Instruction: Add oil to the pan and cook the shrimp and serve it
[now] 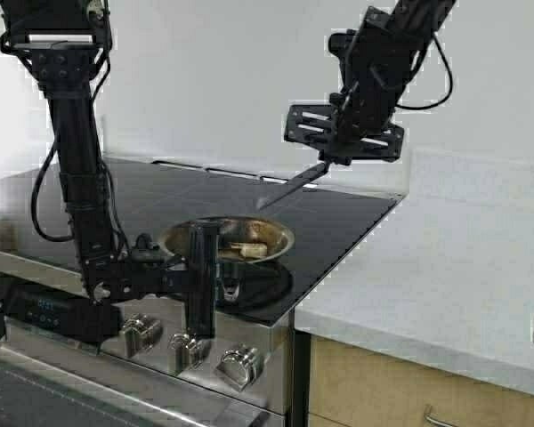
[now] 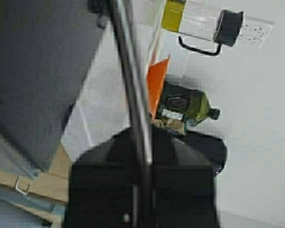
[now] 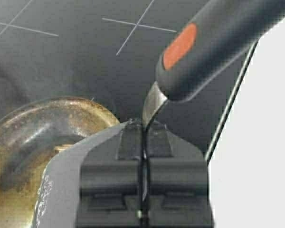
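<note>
High view: left gripper (image 1: 200, 267) clamps the pan (image 1: 227, 238) handle, shrimp (image 1: 247, 250) inside; right gripper (image 1: 325, 158) grips a spatula (image 1: 289, 185) above the stove (image 1: 338, 213).

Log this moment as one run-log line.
left claw: shut on pan handle | right claw: holds spatula above stovetop | shrimp: in pan

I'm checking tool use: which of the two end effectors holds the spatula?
The right end effector, raised over the stovetop, is shut on the spatula. The left end effector sits low, clamped on the pan handle instead.
</note>
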`<state>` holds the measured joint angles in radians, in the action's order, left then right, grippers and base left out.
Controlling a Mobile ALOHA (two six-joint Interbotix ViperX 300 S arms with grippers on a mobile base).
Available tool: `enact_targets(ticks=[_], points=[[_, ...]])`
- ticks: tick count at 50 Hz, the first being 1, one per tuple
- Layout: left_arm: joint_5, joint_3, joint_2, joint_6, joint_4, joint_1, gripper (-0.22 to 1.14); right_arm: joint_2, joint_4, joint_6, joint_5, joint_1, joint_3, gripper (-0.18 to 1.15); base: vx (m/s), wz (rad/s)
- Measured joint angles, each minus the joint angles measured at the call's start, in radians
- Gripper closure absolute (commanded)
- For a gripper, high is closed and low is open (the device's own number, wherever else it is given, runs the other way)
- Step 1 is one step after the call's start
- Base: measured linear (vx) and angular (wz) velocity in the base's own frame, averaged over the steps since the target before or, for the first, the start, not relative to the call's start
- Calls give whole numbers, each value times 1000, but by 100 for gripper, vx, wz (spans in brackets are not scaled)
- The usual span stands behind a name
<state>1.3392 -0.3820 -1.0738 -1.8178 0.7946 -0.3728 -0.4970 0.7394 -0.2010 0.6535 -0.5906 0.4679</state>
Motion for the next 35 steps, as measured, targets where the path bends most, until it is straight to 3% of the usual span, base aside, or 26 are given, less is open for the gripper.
enact_targets(ticks=[13,35], points=[[-3,-5,0,-26,-3,-5,-10,0,0,0,0,0,0,90,0,0],[-3,-38,5,8,-9,3,-11,0,0,0,0,-2,0,90,0,0]])
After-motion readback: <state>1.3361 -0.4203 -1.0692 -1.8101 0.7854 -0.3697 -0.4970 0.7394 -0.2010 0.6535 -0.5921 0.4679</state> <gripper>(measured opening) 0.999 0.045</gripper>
